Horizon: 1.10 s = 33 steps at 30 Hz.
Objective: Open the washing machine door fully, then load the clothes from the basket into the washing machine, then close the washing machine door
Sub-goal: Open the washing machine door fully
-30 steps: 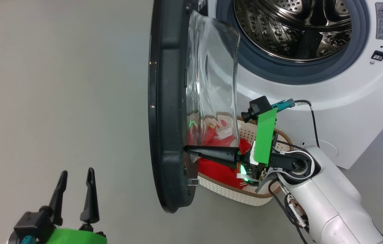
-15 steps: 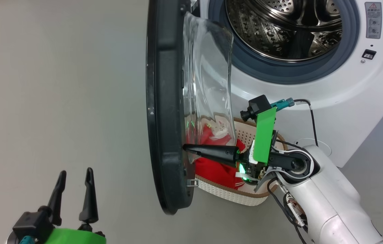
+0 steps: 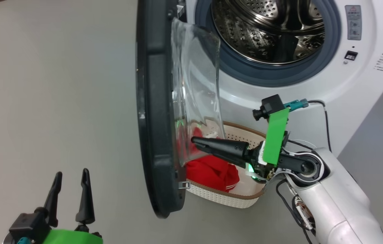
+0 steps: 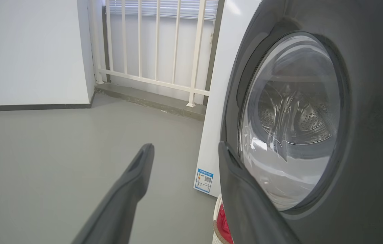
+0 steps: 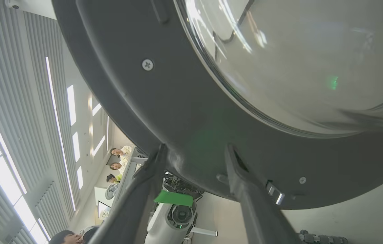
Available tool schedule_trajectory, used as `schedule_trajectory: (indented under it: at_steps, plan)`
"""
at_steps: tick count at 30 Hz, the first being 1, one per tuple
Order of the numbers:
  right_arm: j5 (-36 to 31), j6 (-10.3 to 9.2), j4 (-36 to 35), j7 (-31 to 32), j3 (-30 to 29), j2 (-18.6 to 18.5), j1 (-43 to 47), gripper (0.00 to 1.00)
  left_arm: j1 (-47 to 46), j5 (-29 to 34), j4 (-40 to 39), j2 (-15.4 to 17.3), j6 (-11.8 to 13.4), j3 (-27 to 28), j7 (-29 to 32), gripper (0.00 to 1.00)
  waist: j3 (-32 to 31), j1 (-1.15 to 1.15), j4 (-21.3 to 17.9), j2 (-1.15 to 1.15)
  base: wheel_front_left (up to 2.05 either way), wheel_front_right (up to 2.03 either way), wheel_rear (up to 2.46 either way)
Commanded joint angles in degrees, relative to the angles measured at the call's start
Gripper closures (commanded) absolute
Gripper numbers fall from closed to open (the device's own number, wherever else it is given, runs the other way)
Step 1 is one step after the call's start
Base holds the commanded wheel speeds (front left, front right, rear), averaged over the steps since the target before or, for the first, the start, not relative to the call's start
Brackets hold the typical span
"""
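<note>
The washing machine stands with its steel drum showing. The washing machine door hangs open, edge-on to me, its glass bowl facing the drum. Below the bowl sits the basket with red clothes in it. My right gripper points at the door's inner side just above the basket. Its fingers are apart and open, a little short of the door's inner rim. My left gripper is open over bare floor, left of the door's outer face.
Grey floor spreads left of the door. A white railing and a wall lie beyond the machine's side, which bears a blue sticker. People sit at a desk far behind me.
The right gripper has opened and drawn back from the door's inner rim it was shut against. The head camera has shifted, sliding the scene left. The left gripper stays open.
</note>
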Motion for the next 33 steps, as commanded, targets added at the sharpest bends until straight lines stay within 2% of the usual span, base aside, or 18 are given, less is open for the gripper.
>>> schedule_trajectory:
  at_steps: [1,7,15,19,25,29,33]
  plan:
    - [-0.8,0.09,-2.8,-1.0,-0.3,0.2,0.4,0.00,-0.1,0.6,-1.5,1.0,-0.2,2.1,-0.5,0.00,-0.5,0.00,-0.9,0.00,0.00,0.00,0.00]
    - [-2.2,0.09,-7.2,-3.7,-1.8,-1.3,3.1,0.00,0.2,0.8,-1.8,1.0,-0.3,2.7,-0.5,0.00,-0.9,0.00,-2.3,0.00,0.00,0.00,0.00]
    - [-8.6,0.09,-17.7,-12.7,-3.6,-4.5,8.0,0.00,0.5,0.9,-2.2,1.0,-0.4,3.5,-0.5,0.00,-0.9,0.00,-4.1,0.00,0.00,0.00,0.00]
    - [-13.7,0.09,-23.1,-20.2,-3.6,-6.7,10.5,0.00,0.4,0.8,-2.4,1.0,-0.5,3.6,-0.5,0.00,-0.6,0.00,-4.5,0.00,0.00,0.00,0.00]
    - [-19.6,0.09,-26.5,-32.6,-1.7,-10.6,14.0,0.00,0.4,0.7,-2.5,1.0,-0.6,3.6,-0.5,0.00,-0.5,0.00,-4.5,0.00,0.00,0.00,0.00]
    - [-28.0,0.09,-26.7,-43.8,2.6,-15.9,14.8,0.00,0.5,0.6,-2.4,1.0,-0.6,3.6,-0.5,0.00,-0.6,0.00,-4.2,0.00,0.00,0.00,0.00]
    - [-33.2,0.09,-23.6,-55.5,7.0,-19.5,16.0,0.00,0.6,0.6,-2.3,1.0,-0.6,3.7,-0.5,0.00,-1.0,0.00,-3.8,0.00,0.00,0.00,0.00]
